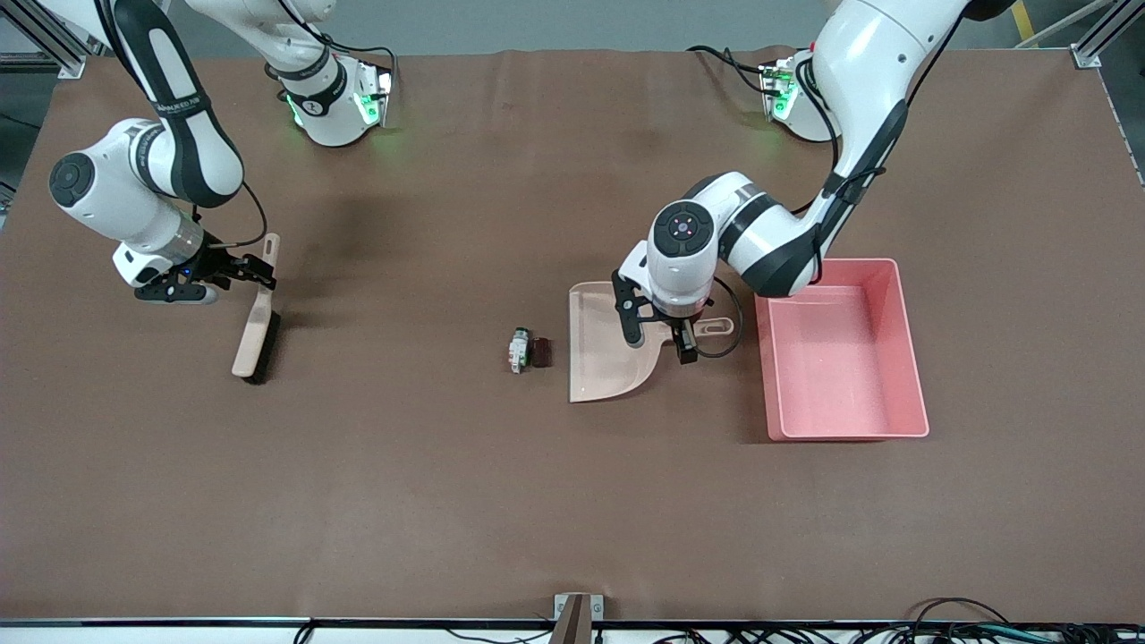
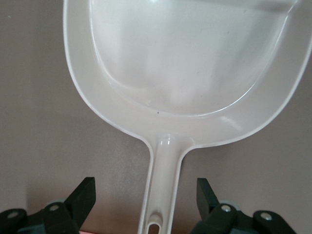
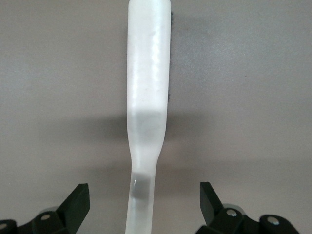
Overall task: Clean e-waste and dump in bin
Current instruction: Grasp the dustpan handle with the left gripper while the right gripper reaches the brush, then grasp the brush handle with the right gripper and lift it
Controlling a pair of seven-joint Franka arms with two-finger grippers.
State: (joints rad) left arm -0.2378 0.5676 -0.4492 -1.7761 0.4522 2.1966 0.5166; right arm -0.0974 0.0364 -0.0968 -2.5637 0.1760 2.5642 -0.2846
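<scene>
No legible labels. E-waste [image 1: 526,350] lay mid-table, just beside dustpan [image 1: 601,349] mouth, at dustpan's 9 o'clock. Bin [image 1: 903,358] at dustpan's 3 o'clock, toward L arm's end. L gripper [image 1: 659,334] over dustpan handle, jaws apart, straddling it without contact. R gripper [image 1: 257,270] over brush [image 1: 257,326] handle, jaws wide, nothing gripped.

The e-waste [image 1: 527,351] is placed just beside the dustpan [image 1: 608,344], at its nine o'clock. The bin [image 1: 841,353] is set at the dustpan's three o'clock. The brush [image 1: 257,320] is laid well apart, toward the right arm's end.
</scene>
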